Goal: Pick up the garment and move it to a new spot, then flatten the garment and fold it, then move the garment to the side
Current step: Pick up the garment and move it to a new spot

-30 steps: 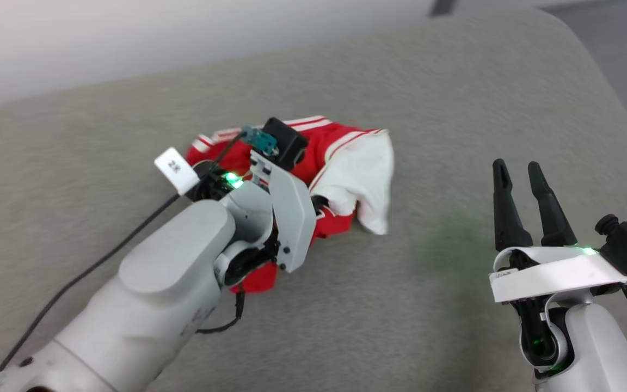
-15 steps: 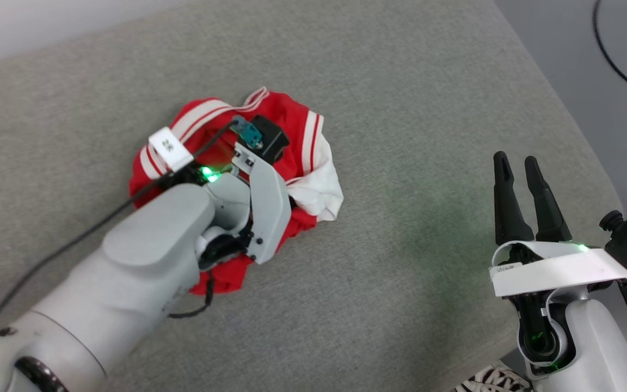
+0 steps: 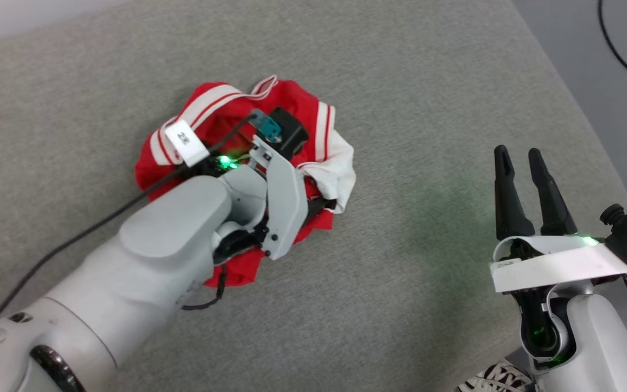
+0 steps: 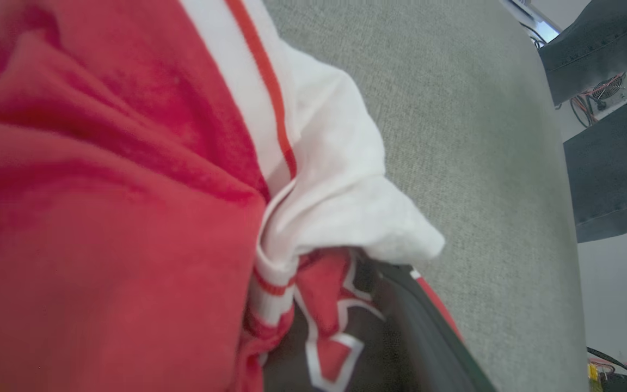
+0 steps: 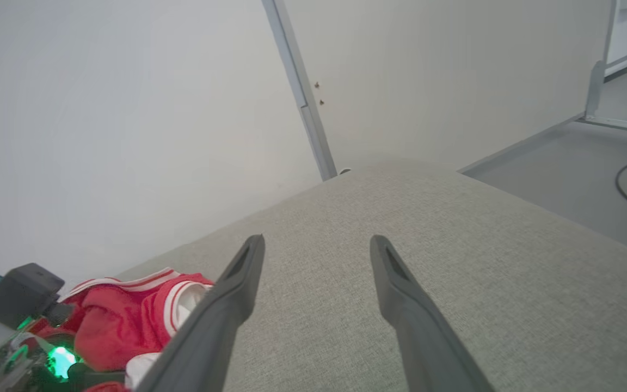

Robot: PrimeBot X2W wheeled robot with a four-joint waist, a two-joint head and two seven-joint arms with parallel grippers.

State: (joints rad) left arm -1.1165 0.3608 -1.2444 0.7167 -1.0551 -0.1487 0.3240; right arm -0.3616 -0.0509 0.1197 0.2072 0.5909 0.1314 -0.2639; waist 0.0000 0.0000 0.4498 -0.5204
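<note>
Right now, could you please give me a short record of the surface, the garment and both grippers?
surface: grey fabric cushion
garment: red and white jersey, bunched in a heap, lying on the cushion
left gripper: down in the heap, cloth draped over it, jaws look open
right gripper: open, empty, apart from the garment
task stage: flattening and folding not yet done

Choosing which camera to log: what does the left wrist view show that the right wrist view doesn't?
Left wrist view adds the black, white-outlined numerals on the red jersey shirt with white sleeves, and a person's dark trouser legs. Right wrist view adds the right gripper, jaws open, and a black floor cable. Both share the shirt and the grey fabric cushion.
</note>
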